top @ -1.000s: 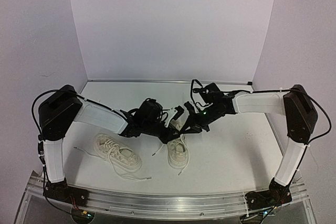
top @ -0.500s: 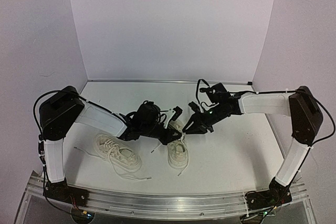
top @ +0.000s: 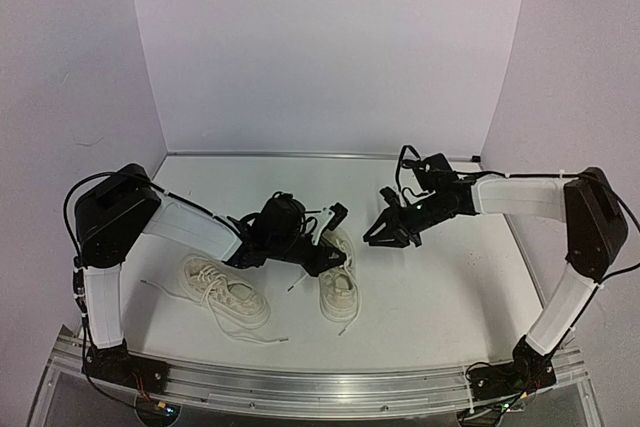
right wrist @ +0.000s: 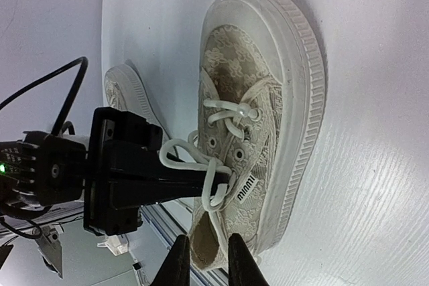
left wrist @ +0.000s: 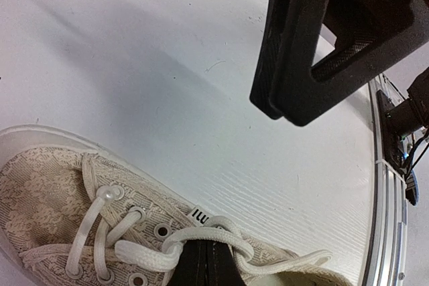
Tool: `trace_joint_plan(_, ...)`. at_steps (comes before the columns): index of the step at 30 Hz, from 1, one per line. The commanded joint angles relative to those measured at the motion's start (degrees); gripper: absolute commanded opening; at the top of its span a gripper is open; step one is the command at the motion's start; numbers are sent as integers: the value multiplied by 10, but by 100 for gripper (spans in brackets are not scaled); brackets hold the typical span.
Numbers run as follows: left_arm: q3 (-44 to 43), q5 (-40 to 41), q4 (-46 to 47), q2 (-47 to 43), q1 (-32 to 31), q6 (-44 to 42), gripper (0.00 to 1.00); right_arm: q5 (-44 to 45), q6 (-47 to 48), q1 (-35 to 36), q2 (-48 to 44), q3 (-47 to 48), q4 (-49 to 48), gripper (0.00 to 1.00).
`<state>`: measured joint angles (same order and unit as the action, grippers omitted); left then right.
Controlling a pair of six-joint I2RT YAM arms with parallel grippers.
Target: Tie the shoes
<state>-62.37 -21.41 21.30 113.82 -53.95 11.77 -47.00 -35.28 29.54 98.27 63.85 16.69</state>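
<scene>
Two cream-white sneakers lie on the white table, the left shoe and the right shoe. My left gripper is over the right shoe's tongue, its fingers shut, with the white lace looped around their tip. The right wrist view shows this loop wrapped on the left fingers above the right shoe. My right gripper hangs to the right of the shoe, slightly open and empty. It also shows in the left wrist view.
The left shoe's loose laces trail over the table. Part of that shoe shows in the right wrist view. An aluminium rail runs along the near edge. White walls close the back and sides.
My right gripper has drawn back to the right, away from the left gripper and the right shoe. The left gripper has stayed at the shoe with the lace.
</scene>
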Motion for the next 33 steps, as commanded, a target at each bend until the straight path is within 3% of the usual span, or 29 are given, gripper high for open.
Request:
trace_joint_plan(1, 2, -14, 17, -11, 1, -13, 0, -4, -25, 4, 14, -6, -18, 18)
trace_joint_plan(9, -1, -13, 14, -10, 1, -17, 0, -30, -94, 12, 27, -33, -100, 17)
trace_joint_plan(33, -16, -20, 12, 2, 1, -23, 0, -47, -111, 32, 78, -22, -126, 16)
